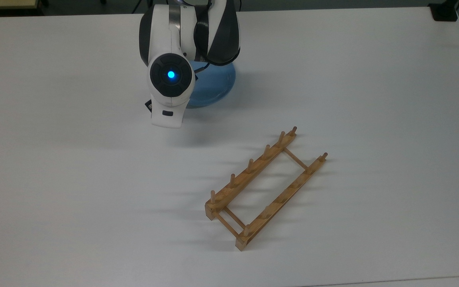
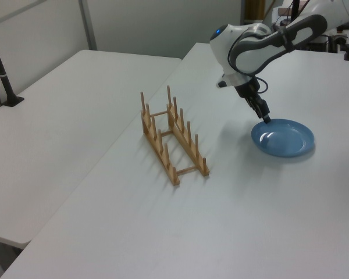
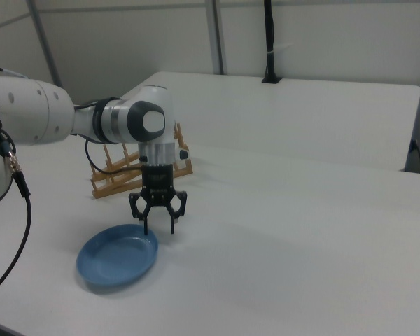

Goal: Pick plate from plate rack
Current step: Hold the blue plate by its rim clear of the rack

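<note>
The light-blue plate (image 3: 117, 263) is lying flat on the white table (image 1: 333, 79), well apart from the wooden plate rack (image 1: 264, 187), which is standing with nothing between its pegs. The end effector (image 3: 159, 227) is hanging just above the plate's rim with its fingers spread and gripping nothing — so, judging by this, the pick is done and the release is being finished. The next move is probably a straight lift clear of the rim, then a retreat. Room is generous: the table is lying bare around the plate, the rack is sitting far off, and no table edge is crowding the arm (image 2: 262, 40)
</note>
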